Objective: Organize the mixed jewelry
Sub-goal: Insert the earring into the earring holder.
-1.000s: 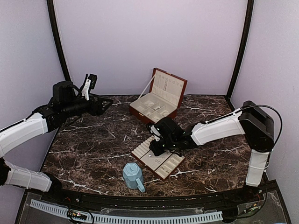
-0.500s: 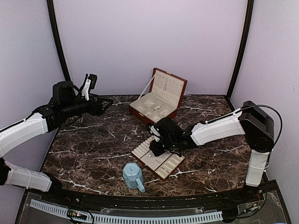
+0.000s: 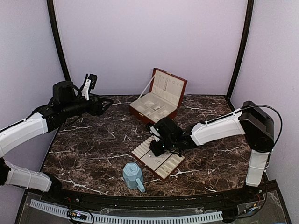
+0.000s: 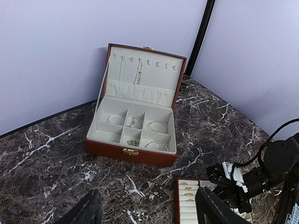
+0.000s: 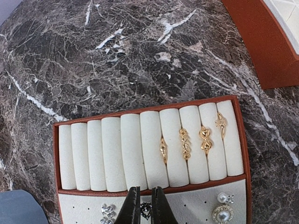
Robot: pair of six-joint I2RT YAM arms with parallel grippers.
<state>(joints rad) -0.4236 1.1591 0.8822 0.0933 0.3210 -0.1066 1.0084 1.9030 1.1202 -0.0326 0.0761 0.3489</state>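
One tiny silvery stud point(image 5: 146, 210) sits between right pincer point(image 5: 145, 192) tips, clamped narrow, over the flat cream-lined brown tray point(image 5: 194, 207); right arm nearer; left pincer point(image 4: 148, 200) wide, empty, well apart.

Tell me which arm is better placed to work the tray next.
Right. The right gripper is down at the tray, jaws shut at a small stud. The left gripper hangs open, high at far left, away from it.
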